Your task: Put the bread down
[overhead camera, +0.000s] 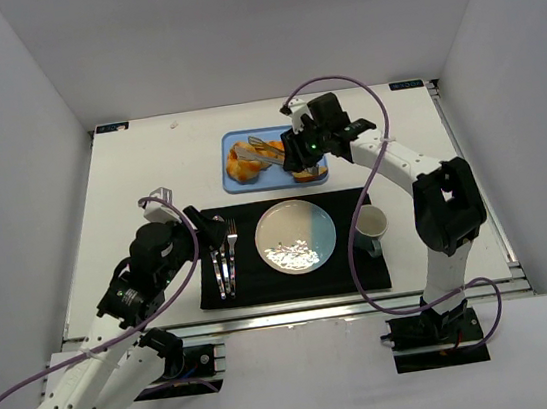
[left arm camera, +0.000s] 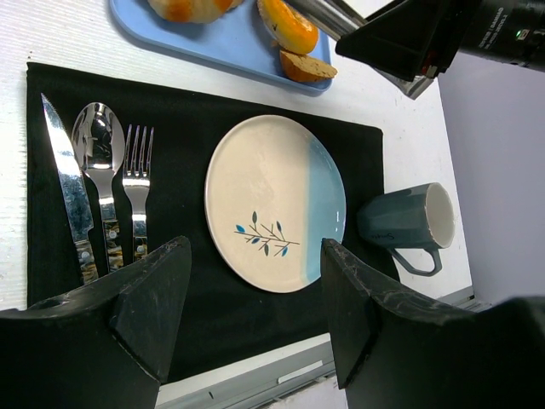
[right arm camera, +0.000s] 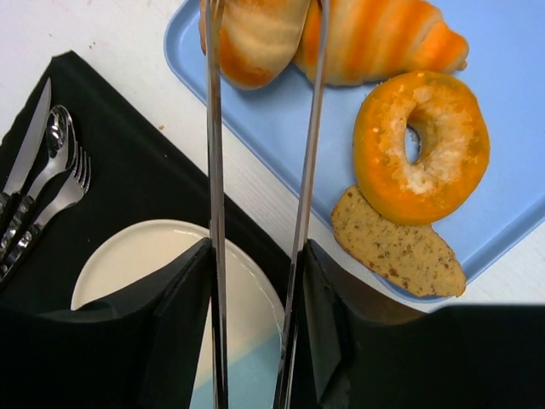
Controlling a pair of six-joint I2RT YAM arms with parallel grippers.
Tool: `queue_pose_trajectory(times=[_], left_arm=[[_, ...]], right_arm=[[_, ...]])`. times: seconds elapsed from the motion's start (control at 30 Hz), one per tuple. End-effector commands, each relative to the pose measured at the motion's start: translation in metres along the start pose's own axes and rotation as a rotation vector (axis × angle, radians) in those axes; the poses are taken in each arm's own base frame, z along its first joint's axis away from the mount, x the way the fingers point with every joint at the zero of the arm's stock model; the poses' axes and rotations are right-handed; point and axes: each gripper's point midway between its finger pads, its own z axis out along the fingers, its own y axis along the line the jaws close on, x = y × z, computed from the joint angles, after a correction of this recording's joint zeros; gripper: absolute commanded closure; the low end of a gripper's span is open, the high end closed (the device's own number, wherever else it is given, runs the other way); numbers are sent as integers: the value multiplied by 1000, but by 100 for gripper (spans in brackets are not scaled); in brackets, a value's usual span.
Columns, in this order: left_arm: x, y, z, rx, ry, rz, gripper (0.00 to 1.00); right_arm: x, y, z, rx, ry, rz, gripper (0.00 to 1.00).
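The plate (overhead camera: 281, 224) sits on the placemat (overhead camera: 264, 286), cutlery (overhead camera: 226, 261) left, mug (overhead camera: 370, 227) right, and behind, the bread (overhead camera: 241, 163) lies in the tray (overhead camera: 244, 136).

Glossy bread (right arm camera: 255, 43), matt cloth placemat (right arm camera: 128, 141)

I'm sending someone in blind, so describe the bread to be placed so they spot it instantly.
Beyond the black placemat lies a blue tray. The bread sits at its left end, where the right gripper's tongs point. It's a lumpy, knotted golden bun, unlike the striped croissant, holed bagel and brown slice.
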Motion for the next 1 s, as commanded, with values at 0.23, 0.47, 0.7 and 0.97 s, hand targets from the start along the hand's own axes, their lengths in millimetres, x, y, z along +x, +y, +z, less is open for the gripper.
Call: queue_pose_trajectory(times=[0.23, 0.47, 0.7, 0.97], left_arm=[[-17, -9, -9, 23, -57, -4, 28], [-21, -12, -12, 35, -68, -9, 28], [-26, -15, -13, 42, -84, -10, 28], [-25, -17, -12, 57, -82, -6, 28]], right_arm=[[-3, 13, 0, -52, -21, 36, 79], [-39, 17, -37, -123, -145, 96, 100], [-49, 26, -81, -259, -201, 130, 100], [-4, 63, -135, -467, -143, 51, 100]])
